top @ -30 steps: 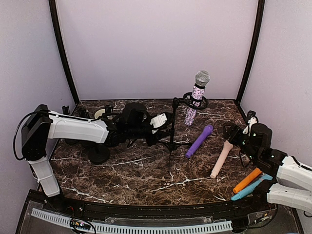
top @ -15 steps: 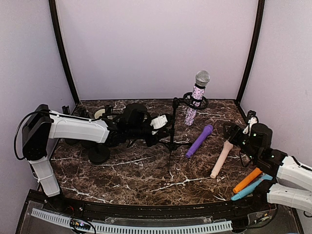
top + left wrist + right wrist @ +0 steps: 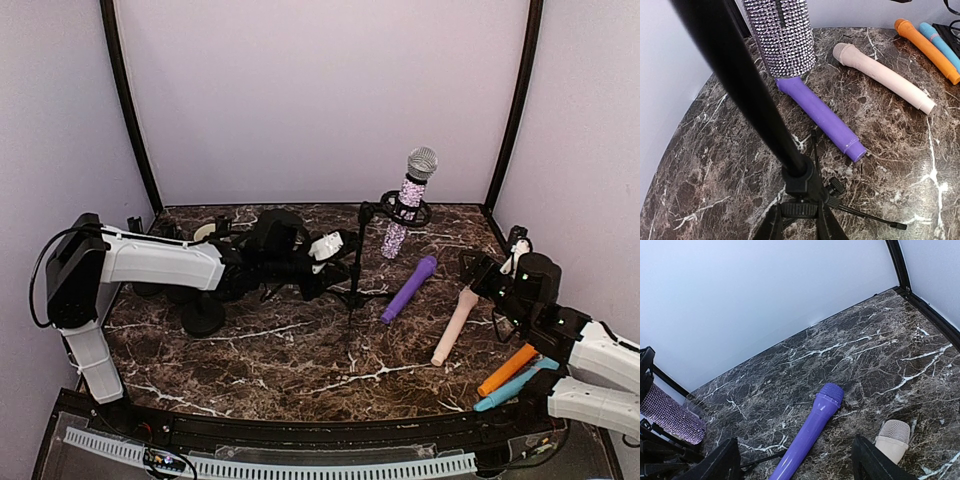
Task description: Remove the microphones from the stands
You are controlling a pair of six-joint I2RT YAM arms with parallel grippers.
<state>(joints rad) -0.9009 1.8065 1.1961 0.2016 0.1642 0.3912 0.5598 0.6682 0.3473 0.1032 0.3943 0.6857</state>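
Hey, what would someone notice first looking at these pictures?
The sparkly microphone stands out, perched in the black stand at the table's back middle. Right of it lie a purple microphone, cream microphone, orange microphone and blue microphone. The left gripper has its fingers shut on the stand's pole.

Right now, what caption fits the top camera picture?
Left claw clamps the black stand while the sparkly microphone sits in its holder; right claw hangs open.

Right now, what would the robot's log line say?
left gripper: shut on stand | microphone: on stand, not yet removed | right gripper: open, holding nothing
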